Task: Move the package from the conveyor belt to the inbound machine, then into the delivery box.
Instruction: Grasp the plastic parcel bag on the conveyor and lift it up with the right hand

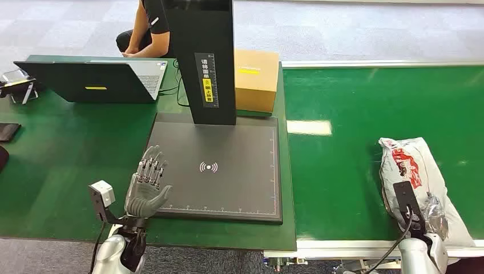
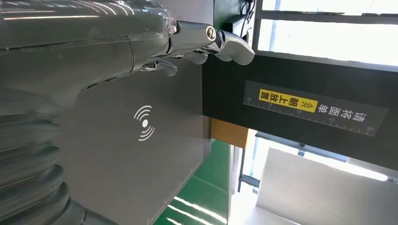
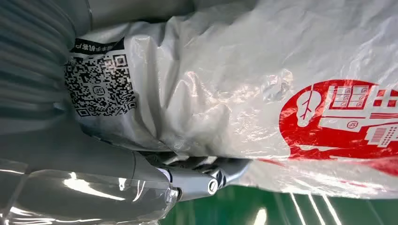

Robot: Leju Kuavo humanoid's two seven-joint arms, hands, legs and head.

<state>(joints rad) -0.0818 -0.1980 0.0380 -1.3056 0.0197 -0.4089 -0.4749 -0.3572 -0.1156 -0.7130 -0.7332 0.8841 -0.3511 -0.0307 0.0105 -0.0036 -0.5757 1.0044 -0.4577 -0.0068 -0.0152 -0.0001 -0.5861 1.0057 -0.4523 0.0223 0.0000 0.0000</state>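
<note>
White crinkly plastic with red print, that's our package: a soft courier bag lying lengthwise on the green conveyor belt, near its front edge on the right side of the head view. It looks puffy and wrinkled, with a glossy sheen.

Our right hand is right up against it. The right wrist view shows the fingers tucked under the bag's edge with the plastic bulging over them, so we're touching it for sure, but whether the fingers actually have a grip on it we honestly can't tell. That close view also gives us a black-and-white QR label and the red printed logo, details the head view is too far away to resolve.

Our left hand is raised over the front left corner of the inbound machine, palm facing the dark scan pad, fingers spread, holding nothing. The left wrist view picks up the pad's wireless symbol and a yellow sticker on the black column. Behind the column sits a cardboard box, and a laptop lies to the left with a person behind it.
</note>
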